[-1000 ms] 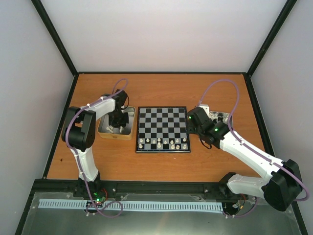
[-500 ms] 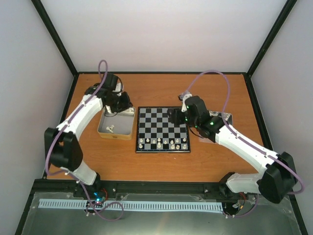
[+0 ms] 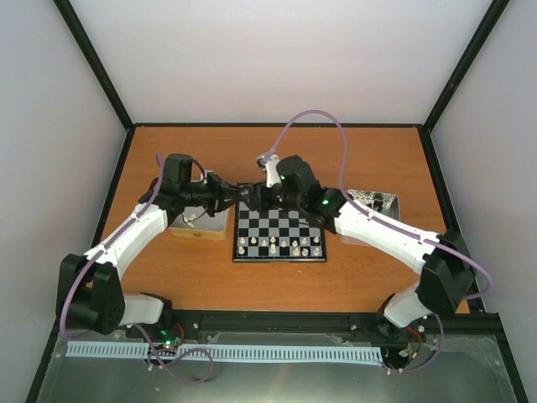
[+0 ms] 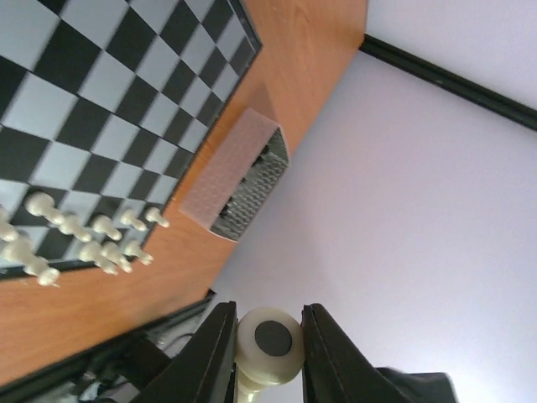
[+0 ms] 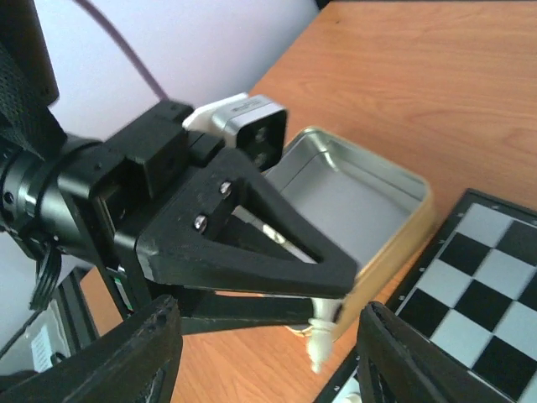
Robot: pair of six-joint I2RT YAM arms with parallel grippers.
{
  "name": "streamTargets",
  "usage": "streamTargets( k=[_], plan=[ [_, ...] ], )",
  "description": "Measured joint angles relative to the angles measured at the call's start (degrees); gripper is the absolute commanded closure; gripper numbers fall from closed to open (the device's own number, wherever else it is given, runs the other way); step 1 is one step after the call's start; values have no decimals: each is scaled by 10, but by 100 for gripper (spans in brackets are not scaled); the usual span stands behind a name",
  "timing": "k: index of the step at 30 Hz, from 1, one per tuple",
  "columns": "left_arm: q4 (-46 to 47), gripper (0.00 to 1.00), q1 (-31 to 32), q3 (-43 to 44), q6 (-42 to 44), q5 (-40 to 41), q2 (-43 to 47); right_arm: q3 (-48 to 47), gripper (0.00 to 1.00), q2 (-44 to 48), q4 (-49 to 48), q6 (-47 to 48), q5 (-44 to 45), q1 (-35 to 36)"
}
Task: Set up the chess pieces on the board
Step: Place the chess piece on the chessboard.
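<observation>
Top external view: both arms reach in over the table (image 3: pixel 277 151) and meet at the 11 o'clock corner of the board (image 3: pixel 279 220). The left gripper (image 3: pixel 232 198) comes from 9 o'clock and the right gripper (image 3: pixel 254 198) from 2 o'clock, their tips just beside each other. From here we cannot tell how either set of jaws stands. A row of white pieces (image 3: pixel 277 245) lines the board's 6 o'clock edge. A gold-sided tin (image 3: pixel 201 227) sits at the board's 9 o'clock. A second tin (image 3: pixel 375 200) sits at its 2 o'clock and seems to hold dark contents, though they are too small for us to be sure.

Left wrist view: at 6 o'clock the two black fingers (image 4: pixel 220 353) are clenched on a cream-white piece (image 4: pixel 268 342), its round base turned to the camera. The board fills the 10 o'clock part, with the white pieces at 8 o'clock. The second tin lies on its far side, near the middle of the view.

Right wrist view: we see this gripper's own fingers (image 5: pixel 109 361) spread wide at 7 and 5 o'clock, released and touching nothing. Between them the left gripper's tips pinch the cream-white piece at 6 o'clock. The open gold-sided tin lies just behind it, and the board's corner is at 4 o'clock.
</observation>
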State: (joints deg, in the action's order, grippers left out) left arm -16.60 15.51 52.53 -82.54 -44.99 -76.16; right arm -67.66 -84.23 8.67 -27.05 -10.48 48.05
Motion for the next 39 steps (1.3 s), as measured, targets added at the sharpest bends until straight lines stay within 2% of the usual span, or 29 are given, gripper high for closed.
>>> streamTargets(
  k=[6, 8, 11, 15, 21, 29, 35, 39],
  plan=[
    [80, 84, 0, -25, -100, -33, 20, -23, 46, -32, 23, -11, -3, 21],
    [92, 84, 0, -28, -118, -38, 20, -18, 51, -31, 21, -14, 1, 21],
    [107, 84, 0, -29, -136, -42, 20, 2, 64, -24, 18, -19, 3, 20],
    [119, 83, 0, -29, -150, -45, 20, 6, 71, -23, 19, -25, 2, 20],
    [123, 83, 0, -31, -158, -46, 22, 5, 68, -22, 15, -25, 22, 20],
    [123, 83, 0, -31, -160, -46, 22, 5, 73, -8, 4, -26, 48, 20],
    [123, 82, 0, -31, -162, -45, 22, 5, 68, -8, 4, -25, 46, 20],
    [123, 82, 0, -31, -164, -45, 22, 5, 68, -11, 4, -24, 40, 20]
  ],
)
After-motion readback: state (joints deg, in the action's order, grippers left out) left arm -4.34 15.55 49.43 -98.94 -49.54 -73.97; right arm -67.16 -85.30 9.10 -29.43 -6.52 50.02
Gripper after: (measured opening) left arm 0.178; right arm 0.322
